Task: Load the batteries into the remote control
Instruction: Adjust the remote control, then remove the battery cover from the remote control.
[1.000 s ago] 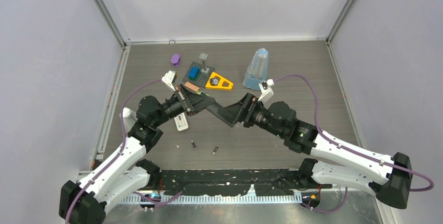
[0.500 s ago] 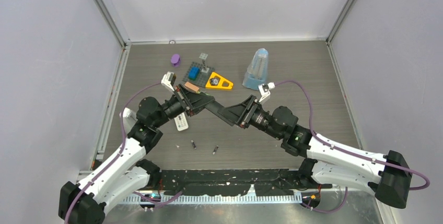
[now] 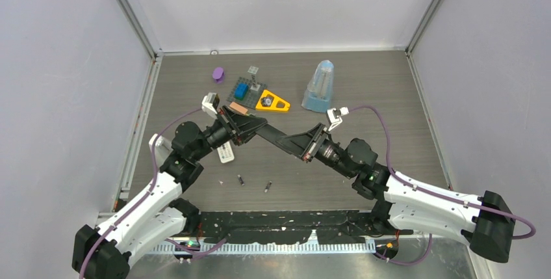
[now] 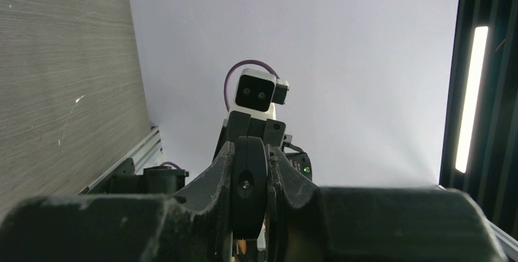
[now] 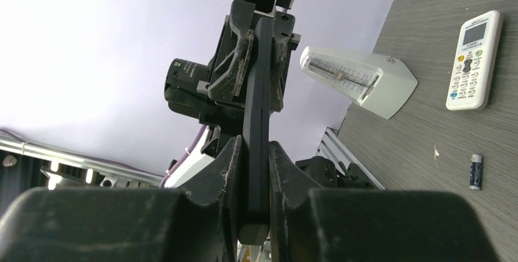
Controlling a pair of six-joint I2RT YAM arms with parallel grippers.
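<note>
1. We are clamping the right gripper (image 5: 256, 152) onto one end of a flat black strip (image 5: 256, 91), with a finger pressing on each face.
2. We are clenching the left gripper (image 3: 245, 125) on the opposite end of the same strip, so it is bridging the two arms above the table (image 3: 390, 97).
3. We are judging this to be a handover, or a clearing away, of the strip. To do it well, we should be keeping both wrists in line so the strip is not twisting. We should also be letting go with one side only once the other grip is sure.
4. The remote control (image 5: 475, 60) is lying face up on the table, showing its screen and buttons. In the top view it is sitting just below the left wrist, and neither gripper is touching it.
5. Two batteries are lying loose on the table nearer the arm bases, one (image 3: 241, 179) a little left of the other (image 3: 267, 186). They are apart from each other and from the remote. We are not finding any more of them.
6. The one container that matters is the remote's battery bay, which is probably on the hidden underside. We cannot tell whether it is open or what is in it.
7. A metronome (image 3: 319, 87) is standing at the left side, beside the left arm.
</note>
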